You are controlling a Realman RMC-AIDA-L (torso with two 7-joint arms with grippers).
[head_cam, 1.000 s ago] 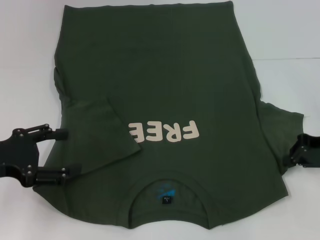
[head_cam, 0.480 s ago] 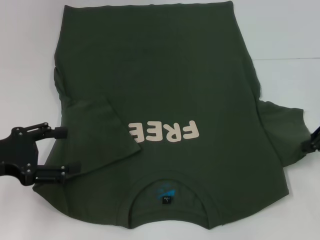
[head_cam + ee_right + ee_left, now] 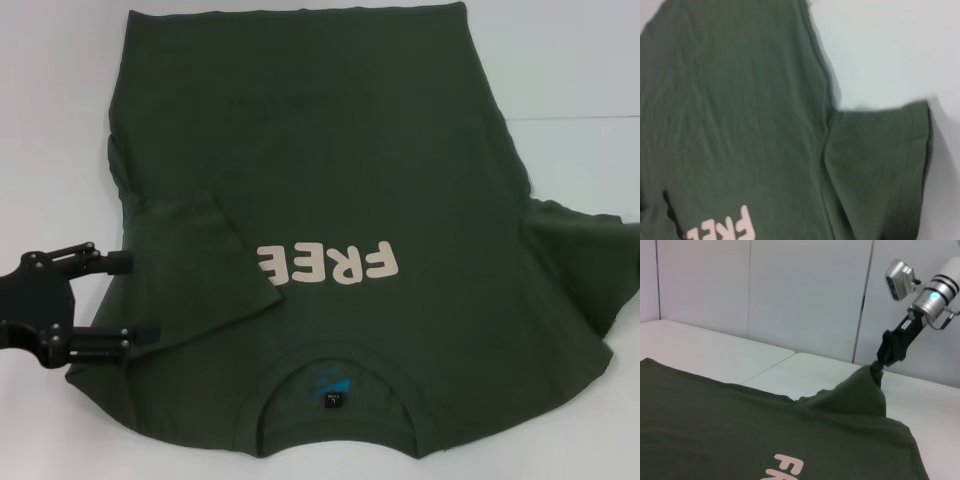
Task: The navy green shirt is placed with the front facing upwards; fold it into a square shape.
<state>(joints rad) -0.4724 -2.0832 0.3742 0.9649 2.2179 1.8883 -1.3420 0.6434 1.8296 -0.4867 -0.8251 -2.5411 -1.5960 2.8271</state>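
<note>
Green shirt (image 3: 330,180) spread on white tabletop (image 3: 570,70). Left claw (image 3: 125,297) wide beside its folded sleeve; right claw (image 3: 876,367) pinches the other sleeve, raised.

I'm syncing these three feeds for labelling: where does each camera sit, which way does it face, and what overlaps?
Head view: high on the robot, looking down at the navy green shirt on the white table; the left gripper shows, open at the shirt's edge.
Left wrist view: low, looking across the shirt at the right gripper lifting a sleeve.
Right wrist view: above that sleeve; no gripper visible.
Shared: all three show the FREE lettering.
</note>
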